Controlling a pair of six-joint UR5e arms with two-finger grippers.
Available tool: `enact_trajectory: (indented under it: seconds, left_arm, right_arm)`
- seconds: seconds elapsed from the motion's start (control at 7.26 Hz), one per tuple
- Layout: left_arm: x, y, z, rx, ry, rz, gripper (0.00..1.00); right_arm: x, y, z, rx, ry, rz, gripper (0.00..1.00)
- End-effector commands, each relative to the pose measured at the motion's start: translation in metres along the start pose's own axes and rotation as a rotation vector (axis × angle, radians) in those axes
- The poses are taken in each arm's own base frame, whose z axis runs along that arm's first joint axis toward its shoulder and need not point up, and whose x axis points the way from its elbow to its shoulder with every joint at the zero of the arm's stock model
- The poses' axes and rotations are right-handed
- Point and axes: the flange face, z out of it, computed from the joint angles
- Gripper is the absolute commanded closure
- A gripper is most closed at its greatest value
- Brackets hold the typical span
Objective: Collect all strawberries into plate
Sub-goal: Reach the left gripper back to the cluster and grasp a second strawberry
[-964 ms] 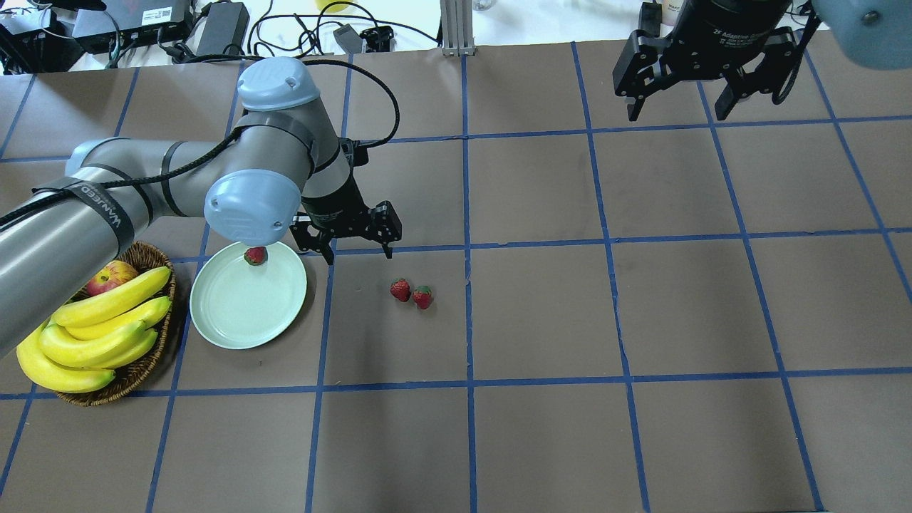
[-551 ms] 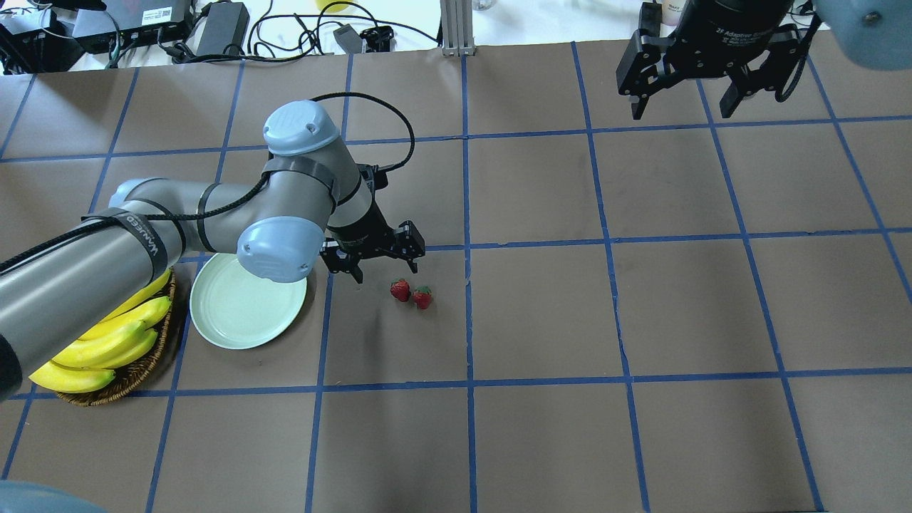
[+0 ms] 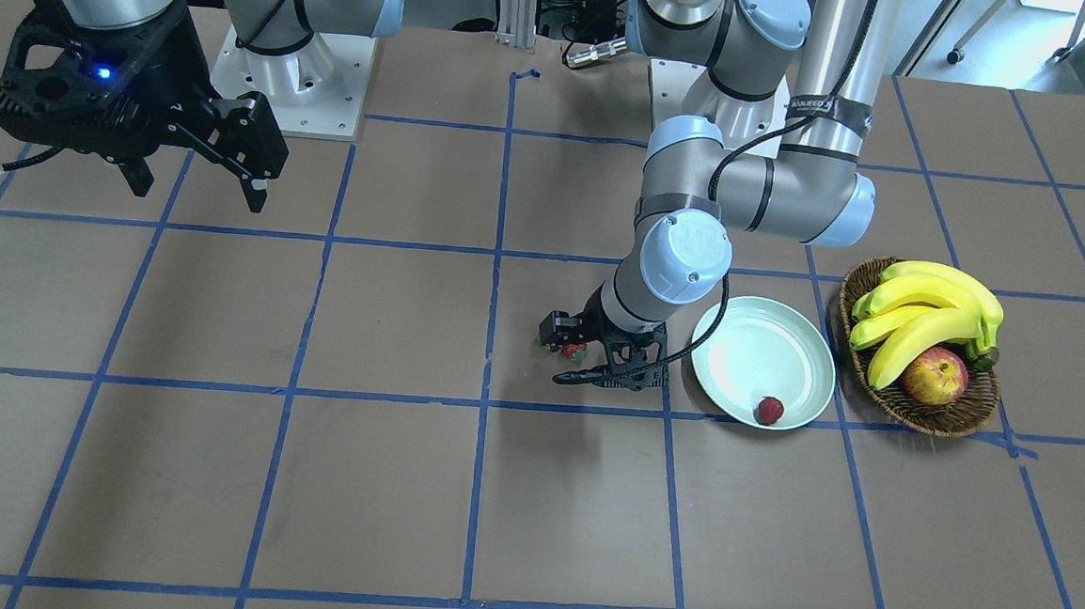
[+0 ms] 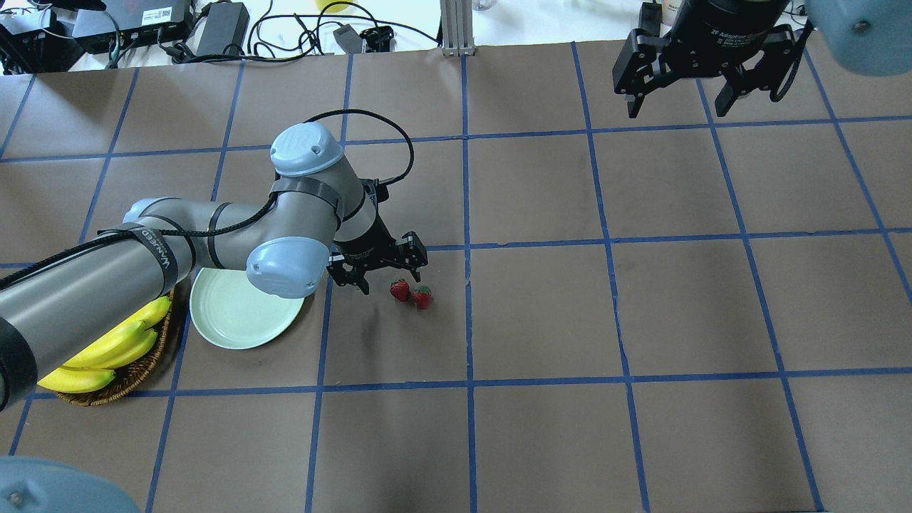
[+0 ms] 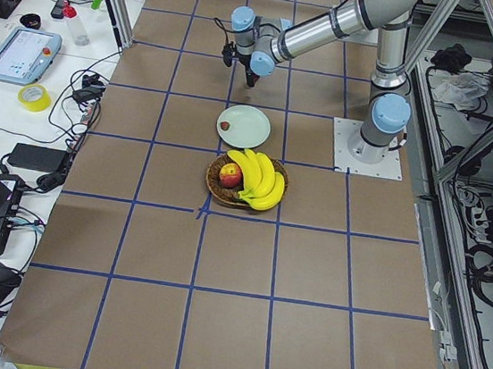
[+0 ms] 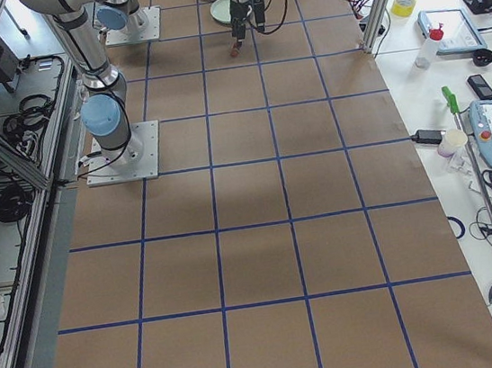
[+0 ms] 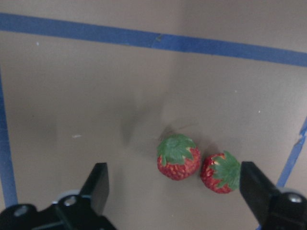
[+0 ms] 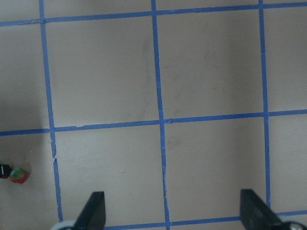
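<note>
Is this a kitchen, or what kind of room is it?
Probably a robot lab, not a kitchen: the left arm and right arm are bolted to a table taped with a blue grid, and the side bench holds tablets and cables.

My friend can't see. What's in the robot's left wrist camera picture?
Two red strawberries with green tops lie side by side on the brown table, seen between the black fingers of the open left gripper. A blue tape line runs across the top.
</note>
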Motion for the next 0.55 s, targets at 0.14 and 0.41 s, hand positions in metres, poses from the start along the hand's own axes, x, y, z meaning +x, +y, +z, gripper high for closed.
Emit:
enact_trajectory:
  seconds: [0.14,0.41]
  left_arm:
    - [-0.0010,-0.0021,0.0066,-0.010,-0.005,-0.004,0.74]
    - [0.0007,-0.0055,0.0017,0.001,-0.006,-0.040,1.00]
  right_arm:
    - [-0.0012,-0.0019,0.0009,0.008,-0.009,0.003,0.00]
    - [-0.0012,-0.0017,0.0016,0.006,-0.009,0.003,0.00]
